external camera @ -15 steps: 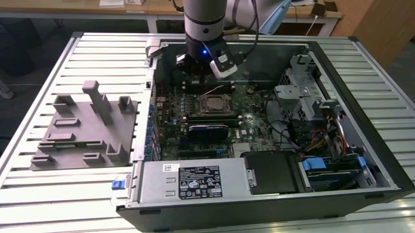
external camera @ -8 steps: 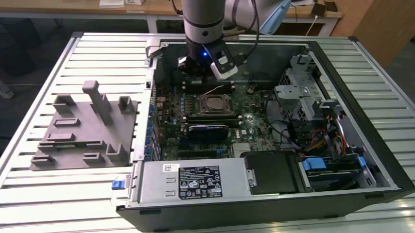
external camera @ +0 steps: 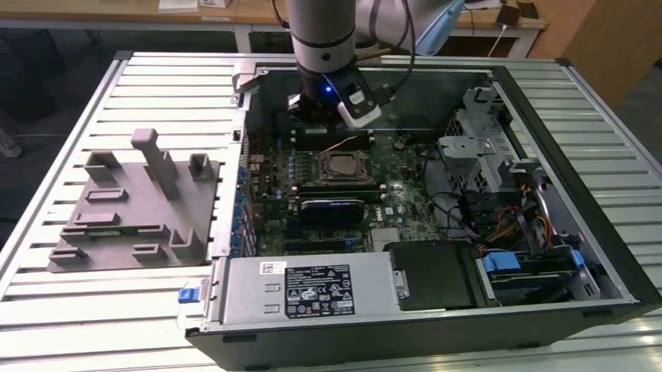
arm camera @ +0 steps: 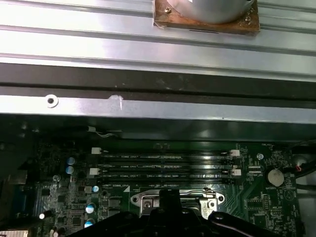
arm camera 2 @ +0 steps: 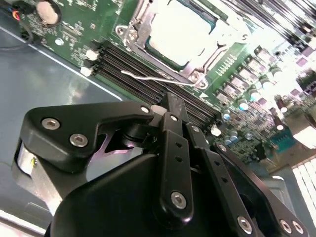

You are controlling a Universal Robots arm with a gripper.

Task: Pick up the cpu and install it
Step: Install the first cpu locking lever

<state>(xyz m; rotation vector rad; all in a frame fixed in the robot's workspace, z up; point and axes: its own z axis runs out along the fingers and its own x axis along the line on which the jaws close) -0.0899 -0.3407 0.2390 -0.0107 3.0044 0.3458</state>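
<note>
The cpu [external camera: 339, 165] lies in the motherboard socket frame [arm camera 2: 132, 30], pale metal top up, inside the open computer case [external camera: 414, 333] on the slatted desk [external camera: 83, 310]. In the exterior view the pincer [arm camera 2: 170, 103] hangs at 12 o'clock from it, over the memory slots [arm camera: 163, 165]; it is pressed together

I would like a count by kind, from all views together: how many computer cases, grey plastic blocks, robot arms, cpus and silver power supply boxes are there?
computer case: 1
grey plastic block: 1
robot arm: 1
cpu: 1
silver power supply box: 1
Total: 5
</note>
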